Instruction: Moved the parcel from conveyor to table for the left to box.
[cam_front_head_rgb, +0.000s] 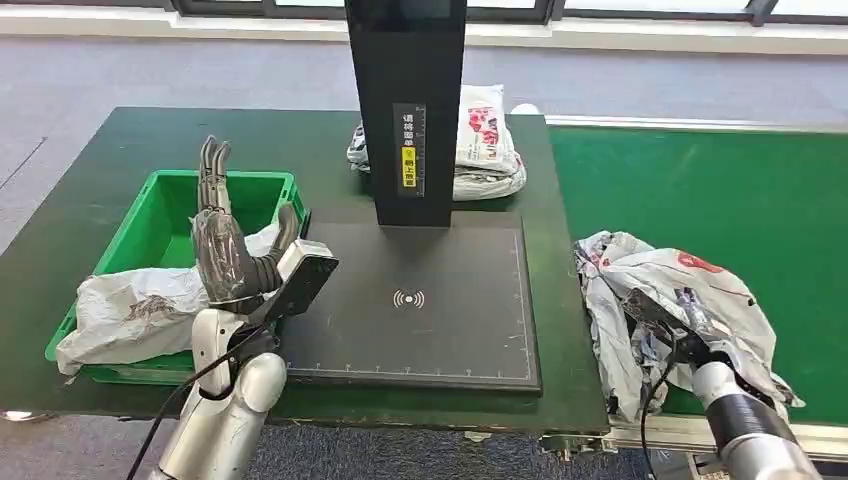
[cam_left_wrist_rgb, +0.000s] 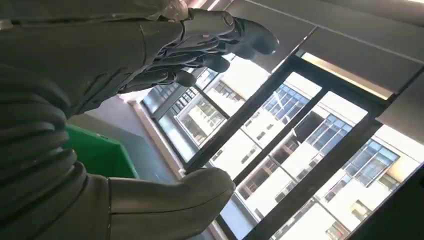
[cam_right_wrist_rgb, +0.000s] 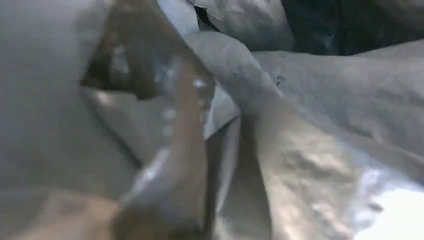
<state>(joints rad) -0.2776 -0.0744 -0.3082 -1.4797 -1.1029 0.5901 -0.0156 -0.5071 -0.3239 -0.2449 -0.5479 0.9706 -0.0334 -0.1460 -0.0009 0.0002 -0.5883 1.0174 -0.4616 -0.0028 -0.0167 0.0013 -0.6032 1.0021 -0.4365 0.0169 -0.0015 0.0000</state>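
Crumpled grey parcel (cam_front_head_rgb: 680, 300) — red print — on green conveyor (cam_front_head_rgb: 720, 190).

From my seat the parcel (cam_front_head_rgb: 665, 300) is crinkly grey-white with red and dark print, sitting on a bright green conveyor (cam_front_head_rgb: 720, 190). Bin (cam_front_head_rgb: 150, 215) is green too, table (cam_front_head_rgb: 90, 200) dark green, scan pad (cam_front_head_rgb: 430, 300) black.

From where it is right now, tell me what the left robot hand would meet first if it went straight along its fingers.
Probably nothing close: the left robot hand points up and away over the green bin. Its wrist view shows windows beyond the fingertips. Depth is unclear.
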